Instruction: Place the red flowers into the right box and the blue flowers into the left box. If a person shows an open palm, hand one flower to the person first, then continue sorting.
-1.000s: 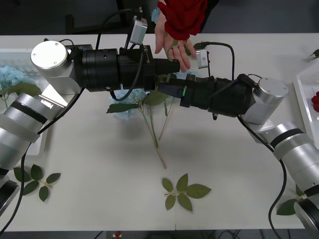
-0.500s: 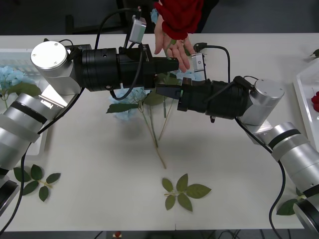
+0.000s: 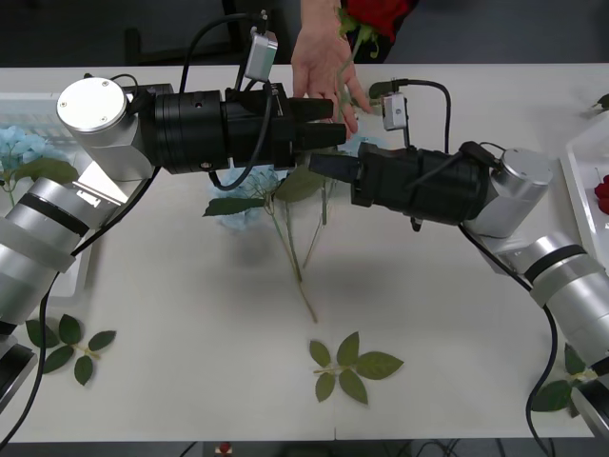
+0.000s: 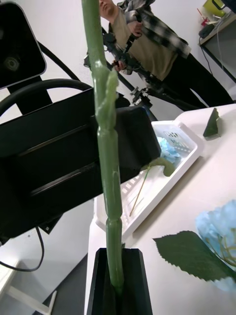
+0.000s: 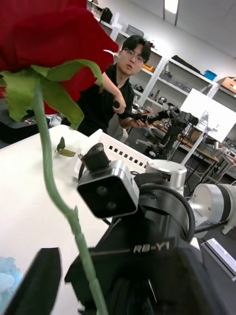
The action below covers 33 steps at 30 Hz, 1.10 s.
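A red flower (image 3: pixel 379 13), a rose, is held up at the table's far edge, its bloom partly past the view's top. My right gripper (image 3: pixel 324 165) is shut on its green stem (image 4: pixel 110 187), low down on it. A person's hand (image 3: pixel 319 62) hangs open right beside the upper stem; I cannot tell if it touches. My left gripper (image 3: pixel 325 122) is open just above the right one, next to the stem. A blue flower (image 3: pixel 240 205) lies on the table under the left arm. Another blue flower (image 3: pixel 19 152) lies in the left box (image 3: pixel 24 103). The right box (image 3: pixel 574 176) holds a red flower (image 3: pixel 601 190).
Loose green leaf sprigs lie at the front middle (image 3: pixel 350 367), front left (image 3: pixel 65 343), front right (image 3: pixel 555 395) and far right (image 3: pixel 601 100). Long stems (image 3: pixel 290 252) trail from the blue flower toward the table's centre. The two arms cross close together over the table's far half.
The rose has risen and moved away toward the person, its bloom now half out of view. The right gripper has barely moved; the hand is at about the same height beside the stem.
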Each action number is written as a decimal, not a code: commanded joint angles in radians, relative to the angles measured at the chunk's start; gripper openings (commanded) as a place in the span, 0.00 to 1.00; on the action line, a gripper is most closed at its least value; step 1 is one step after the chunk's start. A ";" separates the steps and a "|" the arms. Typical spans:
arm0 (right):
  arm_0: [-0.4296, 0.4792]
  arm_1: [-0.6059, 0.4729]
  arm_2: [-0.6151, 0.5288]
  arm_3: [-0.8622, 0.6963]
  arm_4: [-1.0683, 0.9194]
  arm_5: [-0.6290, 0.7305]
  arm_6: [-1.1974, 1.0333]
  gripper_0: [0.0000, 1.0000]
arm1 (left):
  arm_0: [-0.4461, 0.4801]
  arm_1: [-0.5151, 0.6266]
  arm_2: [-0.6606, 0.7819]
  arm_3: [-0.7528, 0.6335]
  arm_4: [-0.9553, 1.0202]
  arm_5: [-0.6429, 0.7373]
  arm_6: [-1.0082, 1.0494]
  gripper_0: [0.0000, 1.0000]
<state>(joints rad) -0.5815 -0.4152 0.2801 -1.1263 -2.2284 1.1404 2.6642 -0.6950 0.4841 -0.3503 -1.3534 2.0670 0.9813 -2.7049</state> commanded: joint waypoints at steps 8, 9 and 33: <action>0.029 -0.108 -0.113 -0.016 -0.007 -0.045 0.041 0.00 | -0.003 0.018 0.013 -0.020 0.019 0.008 0.000 1.00; 0.028 -0.109 -0.137 -0.023 -0.005 -0.068 0.041 0.00 | -0.003 0.018 0.013 -0.020 0.019 0.008 0.000 1.00; -0.107 0.056 -0.177 -0.336 0.661 -0.648 -0.175 0.00 | -0.035 0.294 -0.148 0.037 0.025 -0.021 0.214 1.00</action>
<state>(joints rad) -0.6319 -0.3857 0.0655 -1.4249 -1.6105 0.5289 2.5550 -0.6957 0.6921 -0.4522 -1.3055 2.0858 0.9667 -2.6526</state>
